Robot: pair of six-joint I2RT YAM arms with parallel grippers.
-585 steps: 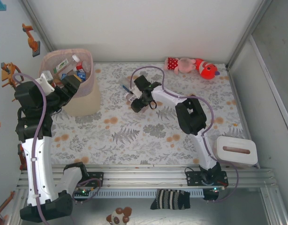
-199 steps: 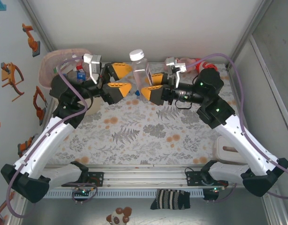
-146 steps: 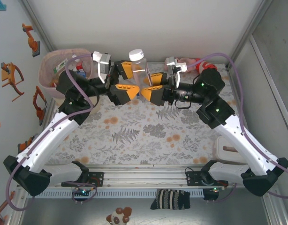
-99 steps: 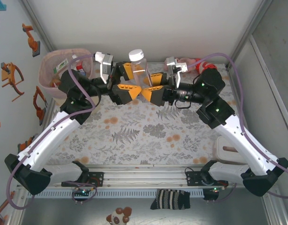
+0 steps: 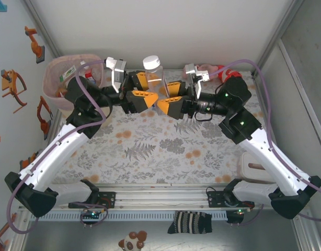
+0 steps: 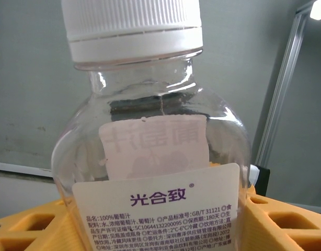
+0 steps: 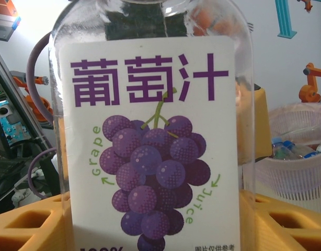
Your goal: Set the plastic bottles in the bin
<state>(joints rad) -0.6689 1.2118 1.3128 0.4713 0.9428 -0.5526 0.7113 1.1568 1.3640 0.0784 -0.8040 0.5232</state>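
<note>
Upright above far middle of floral tabletop [image 5: 150, 151]: clear plastic bottle [image 5: 155, 78] with white ribbed cap [image 6: 132, 26] and purple grape label [image 7: 150, 136]. Gripped from the right by right claw [image 5: 164, 97], yellow fingers [image 7: 24, 225] about half apart, pressed to both sides. Gripped likewise from the left by left claw [image 5: 148, 88]. Far left: pale pink perforated plastic bin [image 5: 52, 68], other bottles [image 5: 70, 73] inside, well apart from the held one.

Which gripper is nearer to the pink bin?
Left. The left gripper is right of the bin, at the left side of the clear bottle; the right gripper is at the bottle's right side, farther from the bin.
</note>
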